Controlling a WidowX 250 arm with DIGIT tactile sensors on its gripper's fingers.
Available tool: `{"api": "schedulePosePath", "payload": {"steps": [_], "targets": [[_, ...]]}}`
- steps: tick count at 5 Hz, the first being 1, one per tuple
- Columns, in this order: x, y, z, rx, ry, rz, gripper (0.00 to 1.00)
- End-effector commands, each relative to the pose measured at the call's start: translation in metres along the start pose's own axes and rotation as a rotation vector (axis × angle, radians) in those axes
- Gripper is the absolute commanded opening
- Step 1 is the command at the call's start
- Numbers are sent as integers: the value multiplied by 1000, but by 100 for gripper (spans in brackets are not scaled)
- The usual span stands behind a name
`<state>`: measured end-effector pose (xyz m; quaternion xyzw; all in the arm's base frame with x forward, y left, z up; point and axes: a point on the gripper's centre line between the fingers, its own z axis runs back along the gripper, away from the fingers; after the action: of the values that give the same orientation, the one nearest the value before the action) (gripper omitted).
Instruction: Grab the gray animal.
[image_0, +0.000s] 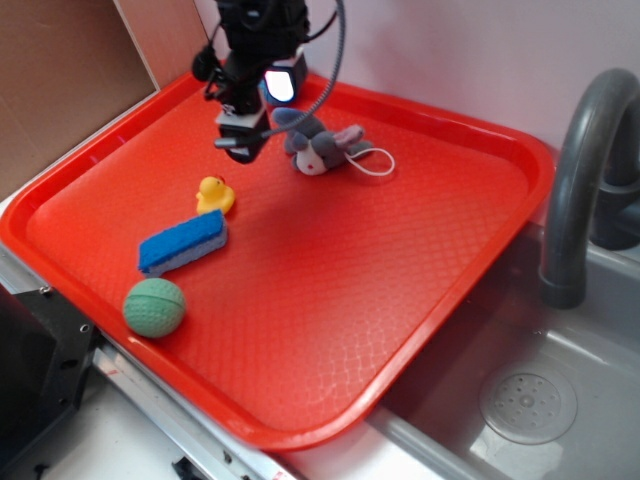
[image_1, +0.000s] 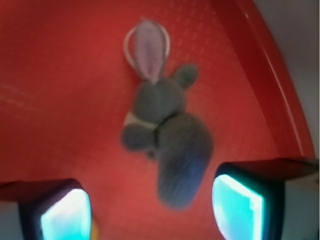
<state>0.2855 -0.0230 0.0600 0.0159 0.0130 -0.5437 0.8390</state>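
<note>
Both fingers of my hand (image_1: 150, 210) are hanging spread beside the gray animal (image_1: 167, 135), so I'm risking pinching only its tail end.

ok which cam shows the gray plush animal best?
Wrist view: the gray plush animal fills the frame, unobstructed, between the open gripper's fingers, though slightly blurred. The exterior view shows it small at the far side of the red tray, with its white face and string loop visible.
</note>
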Motion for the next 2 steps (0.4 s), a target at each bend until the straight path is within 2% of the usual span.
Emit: {"api": "schedulePosePath", "payload": {"steps": [1,2], "targets": [[21,10,-12,15,-40,-74,100],[30,13,-23,4,-12,-80,100]]}}
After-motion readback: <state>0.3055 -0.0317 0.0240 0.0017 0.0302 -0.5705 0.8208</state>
